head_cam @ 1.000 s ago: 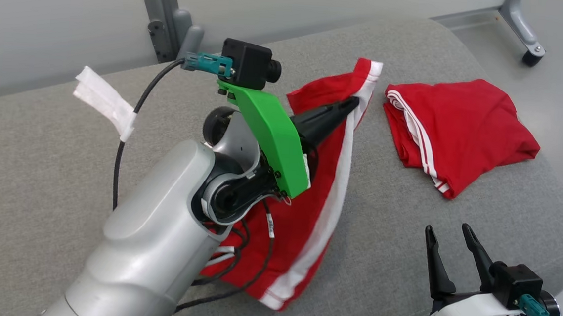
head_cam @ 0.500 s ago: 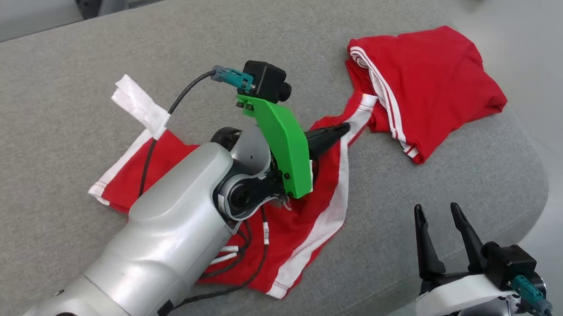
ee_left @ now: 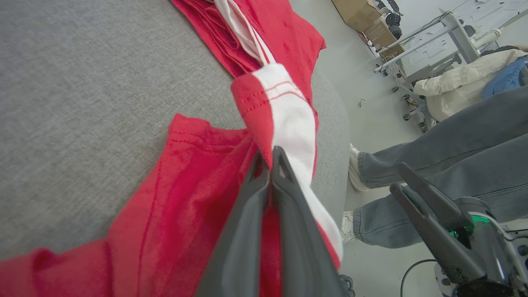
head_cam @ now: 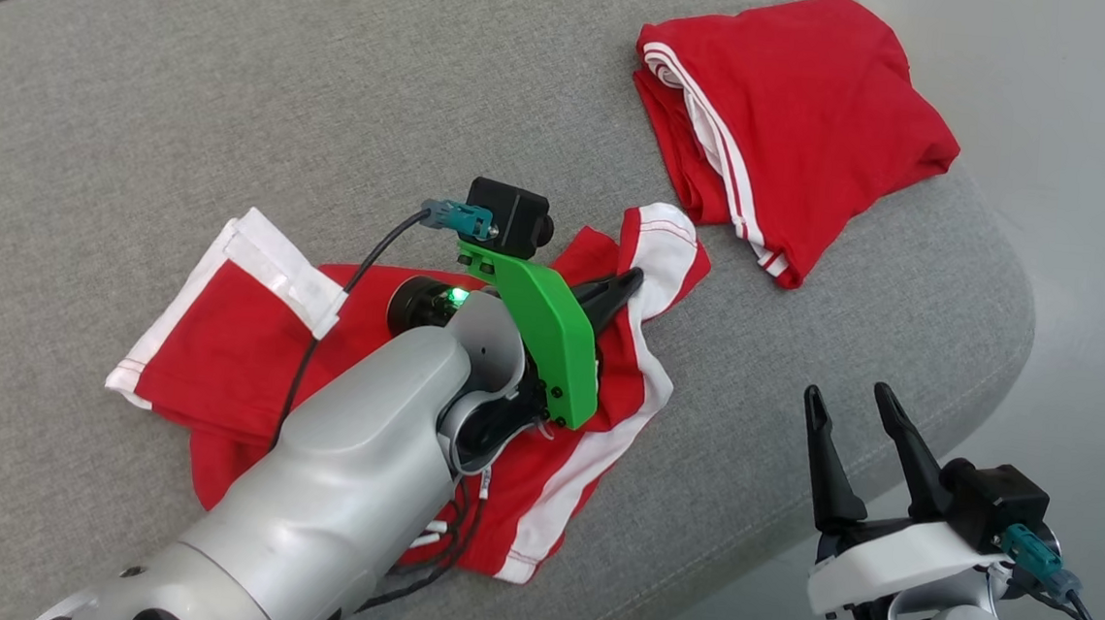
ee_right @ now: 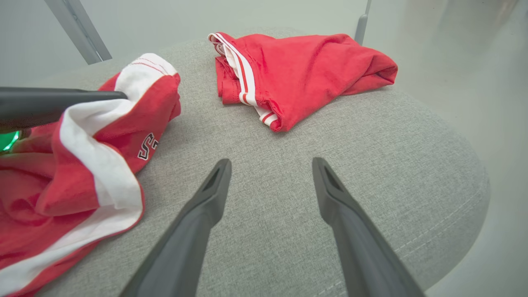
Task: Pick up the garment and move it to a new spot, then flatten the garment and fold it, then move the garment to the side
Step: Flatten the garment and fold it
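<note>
The garment (head_cam: 218,364) is red with white stripes and lies crumpled on the grey padded surface (head_cam: 238,84). My left gripper (head_cam: 627,281) is shut on a raised fold at its white-striped edge, and the left wrist view shows the closed tips (ee_left: 268,154) pinching the red and white cloth (ee_left: 185,173). The left forearm hides the middle of the garment. My right gripper (head_cam: 848,394) stands open and empty at the lower right, its fingers just inside the pad's edge. In the right wrist view its gap (ee_right: 272,161) faces bare grey pad, with the garment (ee_right: 103,165) off to the left.
A second red garment (head_cam: 799,123), folded, lies at the pad's far right corner (ee_right: 305,70). The pad's rounded edge (head_cam: 1000,312) drops to the floor on the right. A person's legs in grey trousers (ee_left: 445,156) stand beside the pad, near my right gripper (ee_left: 398,176).
The head camera has shifted. My left gripper has drawn the striped edge back from the folded garment and lower, and more of the garment now lies spread on the pad. The right gripper stays open.
</note>
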